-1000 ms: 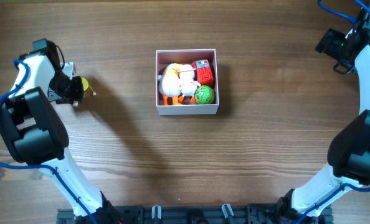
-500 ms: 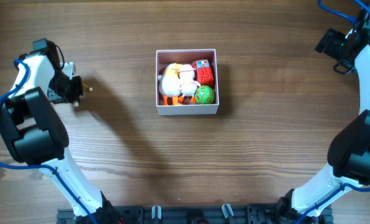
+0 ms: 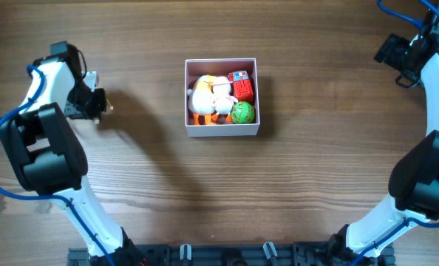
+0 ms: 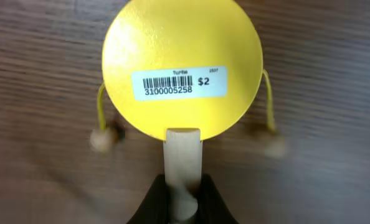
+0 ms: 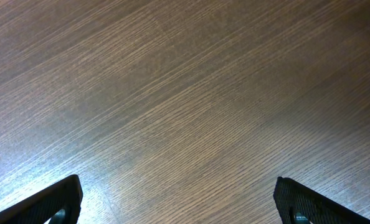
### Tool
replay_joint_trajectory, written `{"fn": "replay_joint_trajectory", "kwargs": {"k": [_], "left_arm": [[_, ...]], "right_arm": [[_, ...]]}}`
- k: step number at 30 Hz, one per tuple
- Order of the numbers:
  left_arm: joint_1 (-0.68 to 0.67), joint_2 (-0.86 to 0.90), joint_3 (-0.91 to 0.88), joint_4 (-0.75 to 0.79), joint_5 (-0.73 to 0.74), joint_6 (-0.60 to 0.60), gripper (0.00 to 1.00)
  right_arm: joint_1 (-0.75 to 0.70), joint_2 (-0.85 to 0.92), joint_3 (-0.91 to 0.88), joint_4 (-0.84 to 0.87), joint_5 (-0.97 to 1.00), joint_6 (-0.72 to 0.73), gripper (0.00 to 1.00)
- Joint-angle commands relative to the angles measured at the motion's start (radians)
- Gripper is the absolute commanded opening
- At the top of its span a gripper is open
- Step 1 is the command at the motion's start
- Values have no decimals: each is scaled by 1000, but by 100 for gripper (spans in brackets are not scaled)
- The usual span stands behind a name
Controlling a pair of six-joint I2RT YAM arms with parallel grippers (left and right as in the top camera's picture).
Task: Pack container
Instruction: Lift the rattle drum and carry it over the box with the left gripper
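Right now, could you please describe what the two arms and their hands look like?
Both arms have white, rounded shells with bulky black joint housings: the left arm and the right arm. Blue cables loop beside each. The left hand and right hand are black, with dark fingers. I can see no markings.

brown wood-grain tabletop [image 3: 315, 170]

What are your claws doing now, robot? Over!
Left claw shut on handle of yellow drum toy. Right claw open, empty, far right. Container mid-table, crowded with toys. Nothing between drum and container.
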Motion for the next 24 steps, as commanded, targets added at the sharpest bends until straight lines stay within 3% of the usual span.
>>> {"fn": "replay_joint_trajectory", "kwargs": {"k": [1, 8, 13, 24], "left_arm": [[-52, -128, 80, -31, 10, -7, 4], [-197, -264, 97, -21, 29, -29, 4], [-356, -333, 97, 29, 151, -30, 5], [-645, -311, 96, 108, 193, -82, 9]], "right_arm": [[1, 1, -2, 2, 17, 11, 100], [1, 1, -2, 2, 17, 11, 100], [1, 1, -2, 2, 17, 11, 100], [1, 1, -2, 2, 17, 11, 100]]}}
